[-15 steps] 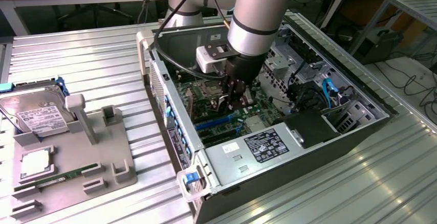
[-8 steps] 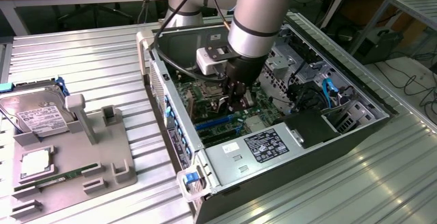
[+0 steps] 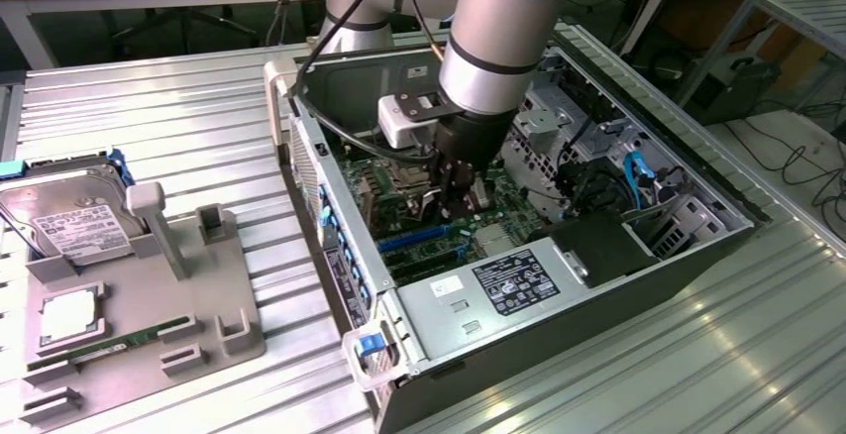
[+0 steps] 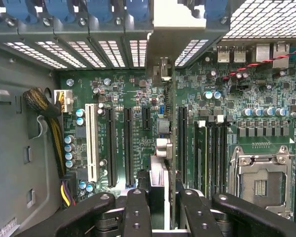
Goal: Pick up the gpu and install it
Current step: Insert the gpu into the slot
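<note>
My gripper (image 4: 162, 213) is shut on the gpu (image 4: 159, 174), which I see edge-on as a thin card running away from the fingers (image 4: 138, 210). Its metal bracket (image 4: 182, 22) sits at the far end, against the case's rear slot openings. The card hangs over the motherboard (image 4: 138, 89), lined up along the long black expansion slots (image 4: 180, 143); I cannot tell whether its edge touches a slot. In the exterior view the gripper (image 3: 459, 204) reaches down inside the open computer case (image 3: 331, 246), just above the board.
A white slot (image 4: 92, 143) and a yellow-black cable bundle (image 4: 49, 116) lie beside the card; the processor socket (image 4: 261, 180) is on the other side. The power supply box (image 3: 509, 285) fills the case's near end. On the grey fixture (image 3: 198, 305) rest a hard drive (image 3: 73, 221) and a memory stick (image 3: 113, 347).
</note>
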### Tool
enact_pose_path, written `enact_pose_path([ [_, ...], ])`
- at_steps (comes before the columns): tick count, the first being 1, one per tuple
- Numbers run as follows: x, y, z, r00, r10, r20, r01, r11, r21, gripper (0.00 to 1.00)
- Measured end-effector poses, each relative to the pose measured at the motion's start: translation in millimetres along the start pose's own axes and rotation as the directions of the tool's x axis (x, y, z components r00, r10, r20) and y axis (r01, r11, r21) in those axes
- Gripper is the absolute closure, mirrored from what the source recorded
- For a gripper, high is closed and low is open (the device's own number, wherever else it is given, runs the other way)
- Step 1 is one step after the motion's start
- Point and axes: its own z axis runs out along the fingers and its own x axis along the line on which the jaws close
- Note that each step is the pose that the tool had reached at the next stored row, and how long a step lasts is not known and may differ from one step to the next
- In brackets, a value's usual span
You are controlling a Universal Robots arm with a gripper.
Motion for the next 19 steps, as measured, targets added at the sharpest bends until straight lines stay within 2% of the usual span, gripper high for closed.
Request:
enact_pose_path([
  [19,-1.2,2.9,7.0,1.0000,0.000,0.0000,0.000,1.0000,0.0000,0.72],
])
